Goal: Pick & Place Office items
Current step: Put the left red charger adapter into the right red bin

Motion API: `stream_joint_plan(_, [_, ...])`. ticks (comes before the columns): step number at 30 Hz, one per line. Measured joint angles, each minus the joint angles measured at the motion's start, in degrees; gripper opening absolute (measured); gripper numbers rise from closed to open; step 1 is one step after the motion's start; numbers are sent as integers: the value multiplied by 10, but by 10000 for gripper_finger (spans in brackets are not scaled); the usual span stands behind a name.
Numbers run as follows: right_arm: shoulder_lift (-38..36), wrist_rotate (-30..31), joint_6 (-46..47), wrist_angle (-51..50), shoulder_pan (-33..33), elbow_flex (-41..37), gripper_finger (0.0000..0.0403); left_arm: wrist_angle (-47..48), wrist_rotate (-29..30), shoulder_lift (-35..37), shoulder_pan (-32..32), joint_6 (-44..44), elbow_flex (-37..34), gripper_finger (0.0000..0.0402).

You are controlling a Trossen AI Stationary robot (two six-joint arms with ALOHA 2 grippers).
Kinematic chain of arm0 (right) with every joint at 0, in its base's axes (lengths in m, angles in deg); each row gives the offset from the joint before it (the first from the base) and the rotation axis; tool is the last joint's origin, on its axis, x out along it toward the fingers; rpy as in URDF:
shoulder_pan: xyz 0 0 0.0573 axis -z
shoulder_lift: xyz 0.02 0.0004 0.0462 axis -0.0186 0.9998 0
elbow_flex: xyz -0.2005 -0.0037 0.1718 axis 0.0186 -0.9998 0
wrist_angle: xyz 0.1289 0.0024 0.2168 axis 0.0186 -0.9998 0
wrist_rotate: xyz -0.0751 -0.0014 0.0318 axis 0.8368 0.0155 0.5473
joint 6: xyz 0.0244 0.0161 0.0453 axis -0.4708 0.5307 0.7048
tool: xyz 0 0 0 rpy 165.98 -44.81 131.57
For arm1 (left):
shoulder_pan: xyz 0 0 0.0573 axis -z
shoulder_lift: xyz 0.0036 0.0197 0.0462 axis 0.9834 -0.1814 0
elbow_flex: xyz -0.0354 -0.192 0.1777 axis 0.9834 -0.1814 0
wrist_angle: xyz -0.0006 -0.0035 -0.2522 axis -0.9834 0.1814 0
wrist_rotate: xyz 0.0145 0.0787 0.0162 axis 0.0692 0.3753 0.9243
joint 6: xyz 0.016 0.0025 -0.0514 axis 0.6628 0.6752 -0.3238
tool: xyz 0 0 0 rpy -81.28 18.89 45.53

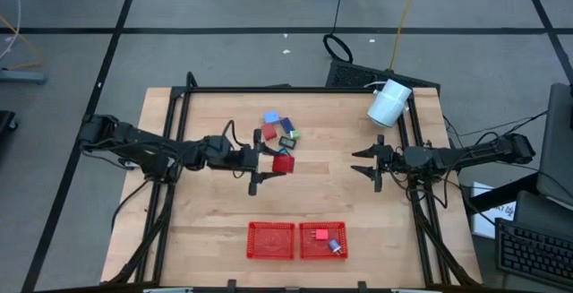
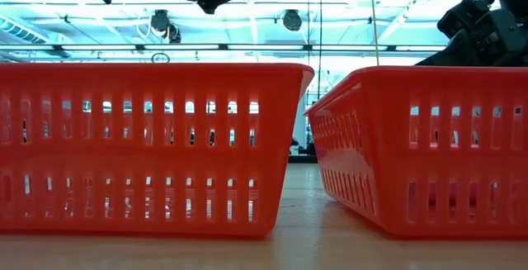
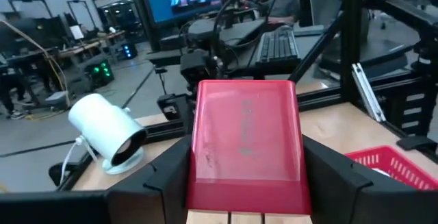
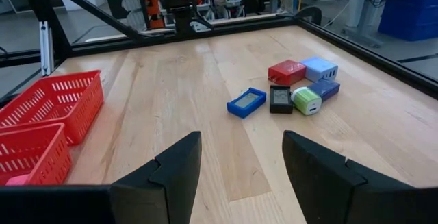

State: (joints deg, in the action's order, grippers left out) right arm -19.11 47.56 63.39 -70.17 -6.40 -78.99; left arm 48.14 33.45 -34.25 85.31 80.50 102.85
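The left gripper hangs above the middle of the wooden table, its two fingers closed on a flat red block. In the left wrist view that red block stands squarely between the dark fingers, filling the gap from one pad to the other.

Just beyond the held piece lies the cluster of remaining office items, near the far middle of the table. The right wrist view shows them resting on the wood: a red block touching a light blue block, a dark blue block beside those, a green and white piece next to a black square piece, and a blue flat frame lying a little apart from the rest.

The right gripper waits over the table's right side, its fingers spread apart with nothing between them.

Two red mesh trays sit side by side at the near edge. The left tray shows nothing inside from above; the right tray holds a small red piece and a small blue piece. A white cylinder lies on its side at the far right corner of the table
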Motion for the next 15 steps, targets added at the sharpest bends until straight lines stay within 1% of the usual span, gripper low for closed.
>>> stream_joint_plan(1, [0, 0, 0, 1, 0, 0, 196, 0, 3, 0, 2, 2, 0, 213])
stream_joint_plan(3, [0, 0, 0, 3, 0, 0, 196, 8, 32, 0, 9, 19, 0, 213])
stream_joint_plan(5, [0, 0, 0, 6, 0, 0, 196, 32, 91, -4, 19, 52, 0, 213])
stream_joint_plan(7, [0, 0, 0, 10, 0, 0, 196, 61, 166, -11, 28, 84, 0, 213])
stream_joint_plan(9, [1, 0, 0, 13, 0, 0, 196, 82, 228, -20, 34, 105, 0, 213])
stream_joint_plan(12, [1, 0, 2, 14, 0, 0, 196, 105, 283, -38, 41, 120, 0, 213])
stream_joint_plan(15, [1, 0, 6, 15, 0, 0, 196, 108, 330, -60, 50, 143, 0, 213])
